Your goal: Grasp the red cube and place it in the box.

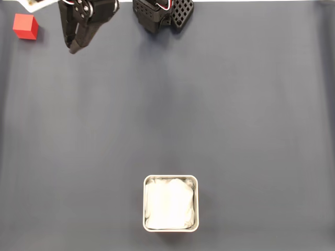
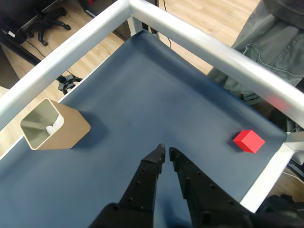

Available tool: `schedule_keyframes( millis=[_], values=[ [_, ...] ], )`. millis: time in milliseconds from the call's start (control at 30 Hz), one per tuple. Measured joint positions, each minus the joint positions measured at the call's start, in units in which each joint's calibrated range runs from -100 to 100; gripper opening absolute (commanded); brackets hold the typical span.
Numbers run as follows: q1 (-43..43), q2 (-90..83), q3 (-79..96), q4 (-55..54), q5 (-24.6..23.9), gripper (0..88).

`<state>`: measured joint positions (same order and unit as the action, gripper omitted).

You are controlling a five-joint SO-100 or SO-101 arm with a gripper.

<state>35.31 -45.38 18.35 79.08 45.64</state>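
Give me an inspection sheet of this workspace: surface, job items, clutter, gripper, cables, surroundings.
Surface: dark blue mat, flat, bordered by a pale metal frame in the wrist view.
Job's things: red cube on the mat near the top left corner of the fixed view, untouched; box at bottom centre, white lining inside, no cube in it.
Clutter: nothing seen on the mat.
Gripper: gripper above the mat, fingers nearly together, holding nothing, apart from the cube.
Cables: red and white wires at the arm base.
Surroundings: wooden floor, office chair base, a person's grey trousers beside the frame.
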Motion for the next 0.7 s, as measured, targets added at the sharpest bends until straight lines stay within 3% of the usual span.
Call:
schedule_keyframes(
  millis=[700],
  values=[
    [10.9,3.3,1.4,-3.2,-0.6,1.4]
  ],
)
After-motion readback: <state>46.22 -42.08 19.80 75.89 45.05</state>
